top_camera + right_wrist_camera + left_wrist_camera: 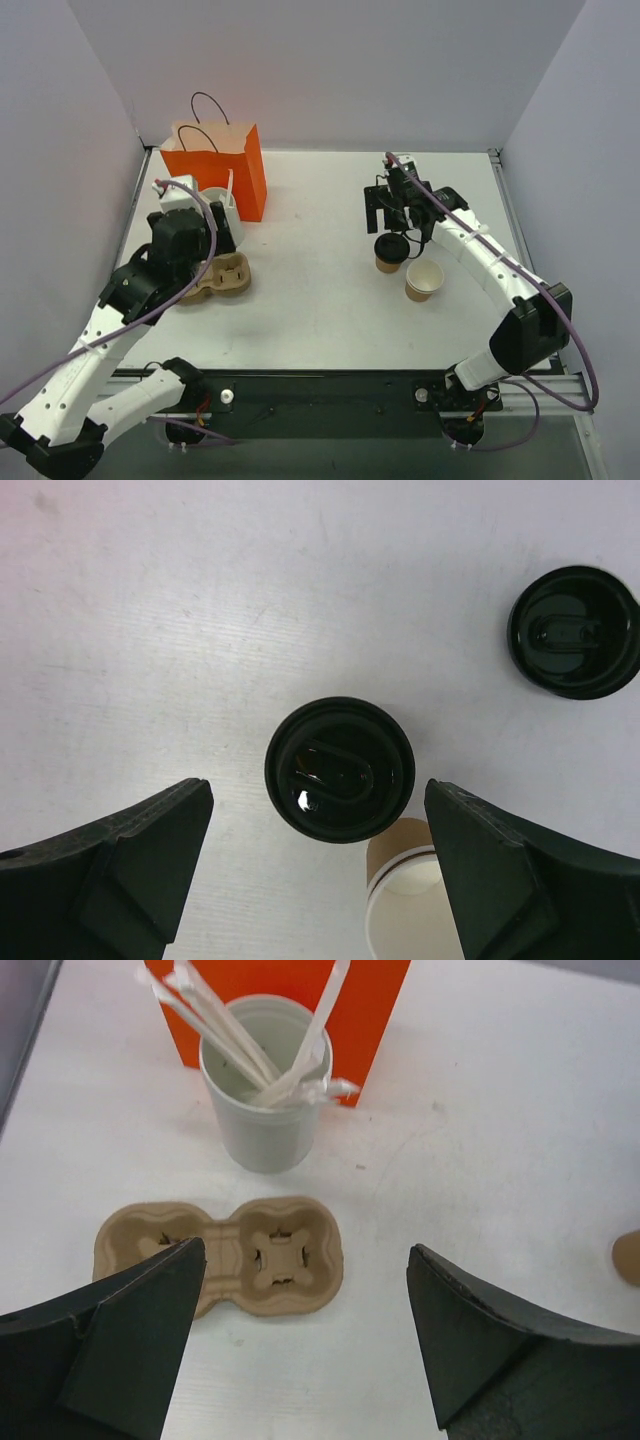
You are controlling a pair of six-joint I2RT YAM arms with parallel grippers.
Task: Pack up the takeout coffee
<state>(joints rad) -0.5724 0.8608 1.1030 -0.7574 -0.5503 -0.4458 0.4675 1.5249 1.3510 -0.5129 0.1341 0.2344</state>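
A white counter between grey walls carries everything. The takeout coffee stands right of centre in the top view, just beside an unlidded cup. We see the right end effector spread wide over it, gripping nothing; the left end effector gapes open, empty, over the cup carrier at left.

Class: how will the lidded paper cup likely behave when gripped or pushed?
The lidded cup looks like thin paper, so it probably dents if squeezed hard. Small and upright on the table, it may tip when pushed, then roll.
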